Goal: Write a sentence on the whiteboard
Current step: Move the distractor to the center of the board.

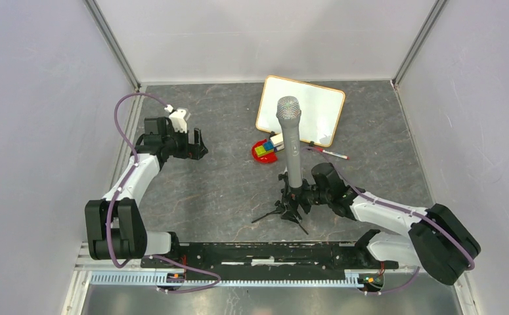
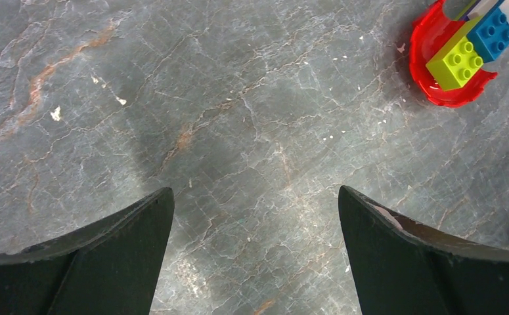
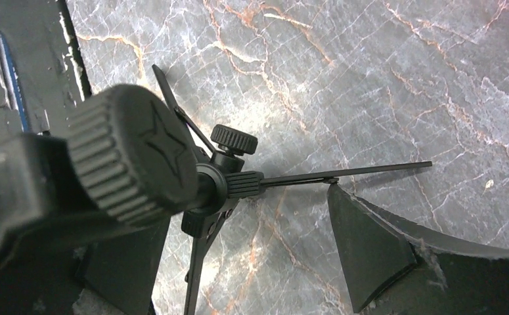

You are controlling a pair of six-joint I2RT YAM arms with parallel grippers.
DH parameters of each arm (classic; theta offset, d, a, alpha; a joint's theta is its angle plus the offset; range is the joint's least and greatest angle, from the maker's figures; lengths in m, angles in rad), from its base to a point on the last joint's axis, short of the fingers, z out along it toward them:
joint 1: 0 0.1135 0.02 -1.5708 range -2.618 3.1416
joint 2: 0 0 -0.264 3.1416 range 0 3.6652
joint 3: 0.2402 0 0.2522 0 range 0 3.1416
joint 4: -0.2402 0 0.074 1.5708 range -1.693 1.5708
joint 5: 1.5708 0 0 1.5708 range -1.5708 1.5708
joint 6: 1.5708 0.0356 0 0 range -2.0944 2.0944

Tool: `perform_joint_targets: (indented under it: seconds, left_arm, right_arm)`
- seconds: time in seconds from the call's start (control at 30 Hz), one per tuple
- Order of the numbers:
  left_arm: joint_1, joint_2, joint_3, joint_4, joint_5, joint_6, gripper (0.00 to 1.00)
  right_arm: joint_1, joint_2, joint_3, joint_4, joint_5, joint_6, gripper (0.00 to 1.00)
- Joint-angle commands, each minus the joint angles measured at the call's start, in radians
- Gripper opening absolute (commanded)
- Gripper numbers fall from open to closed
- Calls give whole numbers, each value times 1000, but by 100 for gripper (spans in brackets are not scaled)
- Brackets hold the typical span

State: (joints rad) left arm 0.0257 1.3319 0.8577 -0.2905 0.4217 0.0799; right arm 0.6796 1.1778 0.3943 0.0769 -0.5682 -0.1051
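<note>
The whiteboard point(image 1: 310, 105) lies tilted at the back of the table, its light-wood frame showing. The part of its face that shows is plain white, and the sentence is not in view. A marker point(image 1: 331, 154) with red ends lies just in front of the board's near edge. My left gripper point(image 1: 201, 144) point(image 2: 255, 197) hangs open over bare table, far left of the board. My right gripper point(image 1: 299, 197) point(image 3: 238, 262) is open, its jaws on either side of a tripod hub point(image 3: 222, 187). Its right fingertip point(image 3: 363, 249) touches one thin tripod leg point(image 3: 370, 170).
A grey microphone point(image 1: 289, 134) stands on the small black tripod point(image 1: 289, 211) mid-table, hiding part of the board. A red bowl point(image 1: 262, 156) point(image 2: 429, 79) holds green and blue toy bricks point(image 2: 462, 56). Grey walls enclose the marbled table on three sides.
</note>
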Motion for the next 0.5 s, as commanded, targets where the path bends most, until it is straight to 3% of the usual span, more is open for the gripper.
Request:
perform_joint_targets:
  seconds: [0.0, 0.47]
  left_arm:
    - [-1, -32, 42, 4, -45, -40, 100]
    - [21, -18, 100, -92, -49, -90, 100]
  right_arm:
    - [21, 36, 23, 121, 63, 33, 91]
    - [89, 202, 125, 282, 149, 73, 86]
